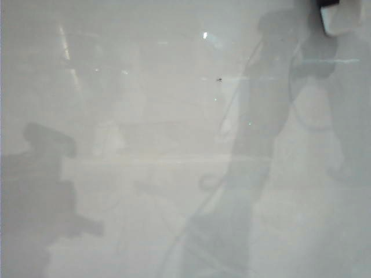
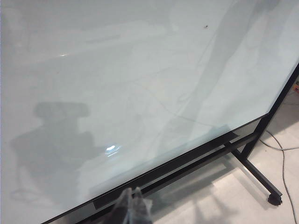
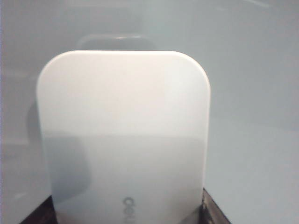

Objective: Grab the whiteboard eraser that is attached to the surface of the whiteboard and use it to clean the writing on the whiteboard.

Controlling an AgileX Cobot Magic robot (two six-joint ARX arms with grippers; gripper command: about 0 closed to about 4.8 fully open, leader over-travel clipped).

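Note:
The whiteboard [image 1: 145, 174] fills the exterior view as a glossy pale surface with shadows and reflections. No writing shows on it in any view. The whiteboard eraser [image 3: 124, 135], a white rounded block, fills the right wrist view, and my right gripper [image 3: 126, 212] is shut on it, with dark fingers [image 3: 212, 212] at its two sides. In the exterior view the eraser [image 1: 343, 16] sits at the top right corner against the board. My left gripper [image 2: 132, 201] hangs off the board's lower edge, its fingertips together and holding nothing.
A tiny dark speck [image 1: 219, 79] marks the board's upper middle. In the left wrist view the board's black frame [image 2: 187, 158] runs diagonally, with a stand leg and caster [image 2: 274, 199] on the floor and a cable [image 2: 282, 154] beside it.

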